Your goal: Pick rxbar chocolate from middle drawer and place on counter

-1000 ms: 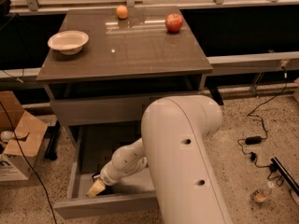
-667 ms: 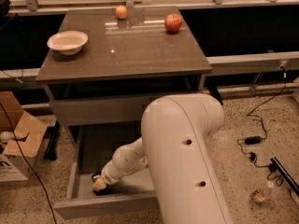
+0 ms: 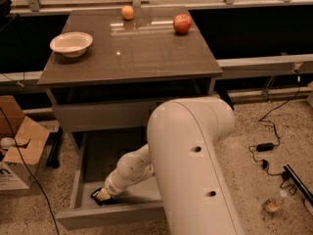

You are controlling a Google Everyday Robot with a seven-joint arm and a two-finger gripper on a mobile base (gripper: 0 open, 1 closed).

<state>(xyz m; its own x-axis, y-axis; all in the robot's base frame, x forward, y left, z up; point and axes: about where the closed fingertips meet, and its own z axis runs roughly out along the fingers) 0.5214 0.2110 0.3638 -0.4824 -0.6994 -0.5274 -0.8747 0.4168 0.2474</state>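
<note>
The middle drawer (image 3: 77, 180) stands pulled out below the counter (image 3: 132, 48). My white arm reaches down into it from the right. The gripper (image 3: 101, 196) is low at the drawer's front left, right on top of the rxbar chocolate (image 3: 96, 197), a small black flat bar lying on the drawer floor. Only part of the bar shows around the gripper's tip.
On the counter stand a white bowl (image 3: 71, 43) at the left, an orange (image 3: 127, 12) at the back and a red apple (image 3: 182, 24) at the back right. A cardboard box (image 3: 19, 151) sits on the floor at the left. Cables (image 3: 266, 146) lie on the floor at the right.
The gripper has closed on the black bar at the drawer's front left. The arm has barely shifted otherwise.
</note>
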